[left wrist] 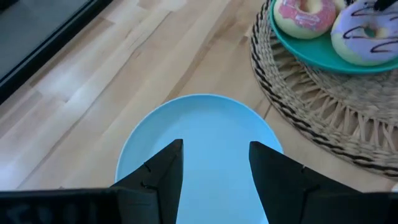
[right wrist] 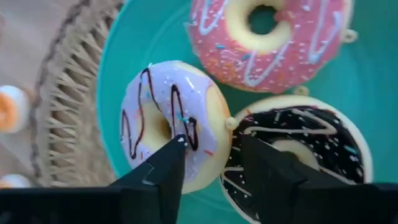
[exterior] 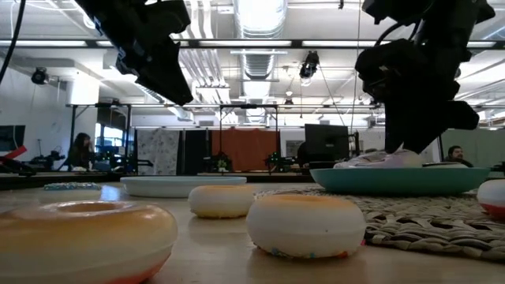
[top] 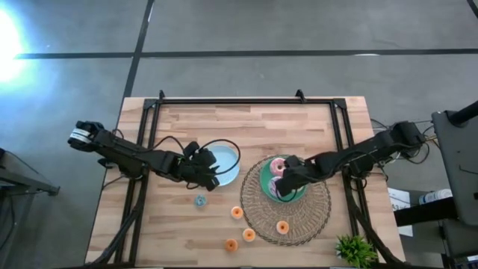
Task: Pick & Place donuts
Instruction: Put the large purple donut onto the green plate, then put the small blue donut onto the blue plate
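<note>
Right wrist view shows your right gripper (right wrist: 208, 158), fingers apart, empty, directly above the lilac-iced ring donut (right wrist: 171, 121) on the green plate (right wrist: 118, 81), centre frame; left gripper (left wrist: 214, 165) open, idle.

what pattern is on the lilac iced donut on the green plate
Dark brown zigzag drizzle lines over the lilac iced ring donut, plus a few coloured sprinkles; it shows best in the right wrist view.

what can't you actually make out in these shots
- High view: the right gripper covers part of the green plate, hiding the dark brown donut.
- Low view: the plate's rim blocks the big donuts; the arms leave by the top edge.
- Left wrist view: the lilac donut and pink donut are cut by the top edge, and the left gripper hides the blue plate's near part.
- Right wrist view: whether the fingers touch a donut.
</note>
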Robot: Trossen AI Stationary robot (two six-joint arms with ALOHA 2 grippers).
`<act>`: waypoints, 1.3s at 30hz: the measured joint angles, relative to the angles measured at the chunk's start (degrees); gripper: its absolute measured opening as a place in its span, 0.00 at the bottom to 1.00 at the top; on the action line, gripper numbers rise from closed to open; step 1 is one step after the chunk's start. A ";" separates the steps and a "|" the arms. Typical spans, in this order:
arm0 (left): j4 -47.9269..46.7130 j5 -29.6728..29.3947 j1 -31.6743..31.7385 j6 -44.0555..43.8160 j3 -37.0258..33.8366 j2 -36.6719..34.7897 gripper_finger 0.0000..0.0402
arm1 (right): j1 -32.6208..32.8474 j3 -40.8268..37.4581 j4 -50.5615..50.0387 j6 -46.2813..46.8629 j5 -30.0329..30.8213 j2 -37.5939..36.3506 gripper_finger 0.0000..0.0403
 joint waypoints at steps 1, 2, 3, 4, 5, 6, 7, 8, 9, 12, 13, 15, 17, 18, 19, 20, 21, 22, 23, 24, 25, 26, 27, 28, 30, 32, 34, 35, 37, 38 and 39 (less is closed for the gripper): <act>-0.10 0.02 0.00 0.00 -0.16 0.00 0.39 | 0.00 0.61 -1.59 -0.39 0.04 0.00 0.41; -0.29 0.03 0.00 0.00 -0.28 0.00 0.39 | 0.00 1.30 -3.49 -1.11 0.11 0.00 0.43; -0.31 0.01 0.00 0.02 -0.38 0.00 0.39 | 0.00 2.15 -5.59 -1.91 0.50 0.00 0.45; -0.29 0.01 0.00 0.02 -0.50 0.00 0.39 | 0.12 3.08 -7.75 -2.83 1.58 0.00 0.47; -0.42 0.08 0.00 0.05 -0.72 0.00 0.39 | 0.42 4.05 -9.66 -3.52 3.30 0.00 0.48; -0.55 0.52 -0.02 0.25 -1.06 0.00 0.39 | 0.74 5.09 -11.37 -4.43 5.08 0.00 0.50; -0.60 1.56 -0.09 0.41 -1.42 -0.04 0.39 | 1.00 6.14 -12.57 -5.75 6.61 0.00 0.51; -0.59 3.03 -0.12 0.46 -1.87 -0.08 0.39 | 1.23 7.22 -13.21 -7.25 7.58 0.00 0.52; -0.70 4.57 -0.16 0.47 -2.30 -0.13 0.39 | 1.37 8.19 -13.43 -8.94 7.95 0.00 0.53; -0.81 9.05 -0.56 0.51 -3.24 -0.20 0.39 | 1.40 9.91 -14.55 -14.08 8.59 0.24 0.55; -1.06 10.48 -0.85 0.52 -3.35 -0.20 0.39 | 1.40 10.29 -15.62 -14.73 9.58 0.39 0.55; -1.21 13.21 -1.72 0.47 -3.38 -0.20 0.39 | 1.78 10.76 -17.34 -15.80 12.51 0.50 0.55; -2.20 15.46 -3.16 0.01 -3.38 -0.44 0.39 | 2.67 11.31 -17.06 -18.14 15.05 0.38 0.55; -3.17 16.44 -4.16 -0.89 -3.34 -0.68 0.39 | 3.22 11.66 -16.75 -19.83 15.58 0.32 0.55; -4.65 17.47 -5.34 -1.55 -3.01 -0.96 0.39 | 3.84 12.13 -16.64 -21.53 15.67 0.28 0.55; -6.04 18.61 -6.80 -1.88 -2.73 -1.18 0.39 | 4.41 12.48 -16.47 -23.03 15.74 0.28 0.55; -7.62 19.48 -8.51 -1.96 -2.54 -1.29 0.39 | 4.95 12.67 -16.44 -24.05 15.77 0.28 0.55; -9.47 19.88 -10.25 -2.04 -2.53 -1.33 0.39 | 5.36 12.70 -16.48 -24.67 15.80 0.28 0.55; -11.08 19.96 -11.94 -2.17 -2.74 -1.32 0.39 | 5.65 12.69 -16.55 -24.93 15.96 0.28 0.55; -11.88 20.03 -13.56 -2.55 -3.15 -1.31 0.39 | 5.87 12.58 -16.46 -24.92 16.23 0.28 0.55; -12.05 19.88 -14.94 -2.98 -3.56 -1.31 0.39 | 5.99 12.33 -16.47 -24.74 16.44 0.28 0.55; -11.59 19.36 -16.03 -3.37 -4.01 -1.31 0.39 | 6.01 12.03 -16.51 -24.43 16.54 0.28 0.55; -10.87 18.34 -16.71 -3.75 -4.51 -1.28 0.39 | 6.03 11.75 -16.43 -24.06 16.56 0.28 0.55; -9.80 17.44 -17.03 -4.09 -5.12 -1.22 0.39 | 6.03 11.39 -16.06 -23.83 16.59 0.28 0.55; -6.93 16.32 -16.85 -5.03 -6.45 -1.18 0.39 | 6.02 10.78 -15.22 -23.54 16.74 0.27 0.55; -3.65 16.32 -16.21 -5.86 -7.87 -1.18 0.39 | 6.00 10.40 -14.31 -23.50 16.75 0.28 0.55; -1.08 17.47 -15.53 -6.11 -9.45 -1.17 0.39 | 5.99 10.27 -13.84 -23.49 16.76 0.28 0.55; -0.07 18.03 -15.22 -6.19 -10.33 -1.16 0.39 | 5.99 10.23 -13.36 -23.39 16.78 0.26 0.55; 1.62 18.24 -14.75 -6.23 -11.97 -1.16 0.39 | 5.99 10.16 -13.17 -22.64 16.80 0.26 0.55; 2.14 18.28 -14.48 -6.40 -12.77 -1.16 0.39 | 5.99 10.12 -13.19 -22.32 16.80 0.26 0.55; 2.59 18.32 -14.20 -6.69 -13.51 -1.16 0.39 | 5.99 10.12 -13.13 -22.03 16.80 0.26 0.55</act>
